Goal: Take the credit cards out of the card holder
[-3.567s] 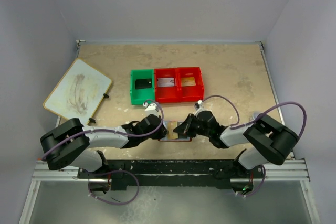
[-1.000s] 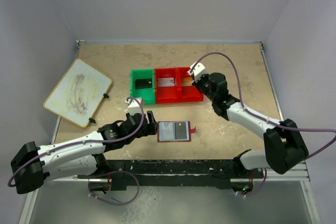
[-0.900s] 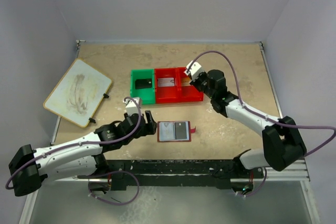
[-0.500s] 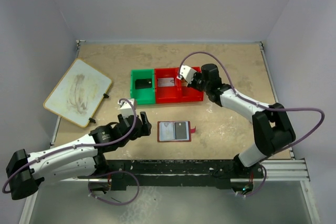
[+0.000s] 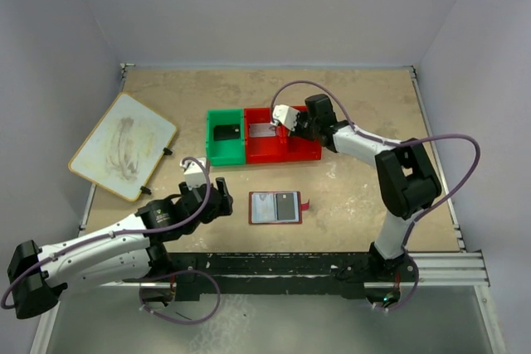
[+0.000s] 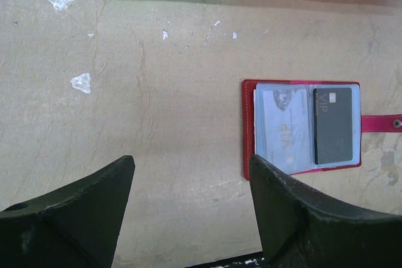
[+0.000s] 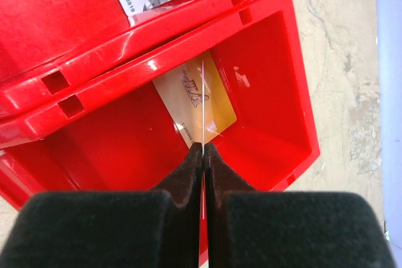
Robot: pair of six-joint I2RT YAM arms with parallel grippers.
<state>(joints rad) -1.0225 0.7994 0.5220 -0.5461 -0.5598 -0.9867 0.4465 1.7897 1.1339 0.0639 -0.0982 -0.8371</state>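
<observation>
Three flat cards (image 5: 225,133) already in green-and-red plastic bin tray (image 5: 265,156), upper centre; right gripper (image 7: 204,149) clamped on thin edge-on card (image 7: 204,105) above it. Open maroon folding card holder (image 6: 247,130), lower centre, holds two cards (image 6: 336,127). Left gripper (image 6: 190,167) jaws apart, empty

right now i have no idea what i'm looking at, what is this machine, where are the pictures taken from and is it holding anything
These are two robot arms bolted at the near edge of a table, each ending in a two-finger pincer. The wide picture looks down from above and behind them; the other two come from a camera on each wrist. On the table lie an open dark-red card holder with a silver card and a black card in its sleeves, a green-and-red bin tray and a white board. The right pincer is shut on a thin card, seen edge-on, over a red compartment where a gold card lies. The left pincer is open and empty, near the holder.
</observation>
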